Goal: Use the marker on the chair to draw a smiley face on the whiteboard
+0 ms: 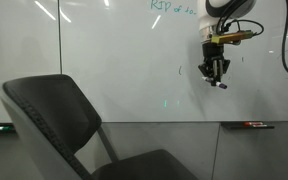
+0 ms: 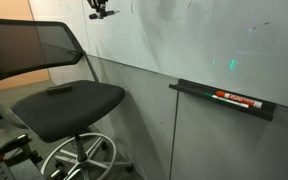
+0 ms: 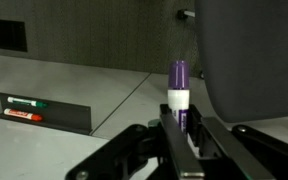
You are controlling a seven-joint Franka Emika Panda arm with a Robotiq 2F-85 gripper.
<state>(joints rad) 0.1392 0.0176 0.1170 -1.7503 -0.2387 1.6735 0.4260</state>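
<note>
My gripper (image 1: 214, 68) is up against the whiteboard (image 1: 124, 60), right of the chair (image 1: 54, 115), and is shut on the marker (image 1: 221, 83), which sticks out to both sides of the fingers. In the wrist view the gripper (image 3: 181, 120) clamps the marker (image 3: 178, 85), purple with a white band, between both fingers. One faint short dark stroke (image 1: 180, 70) of the smiley face shows on the board left of the gripper. Whether the tip touches the board I cannot tell. In an exterior view the gripper (image 2: 101, 12) is small at the top, above the chair (image 2: 69, 100) and beside the whiteboard (image 2: 204, 40).
A ledge tray (image 2: 199, 92) under the board carries a red-and-white marker (image 2: 234, 99), which also shows in an exterior view (image 1: 252, 125). The wrist view shows the tray (image 3: 69, 120) with a green marker and a red one. Green handwriting (image 1: 169, 5) runs along the board's top edge.
</note>
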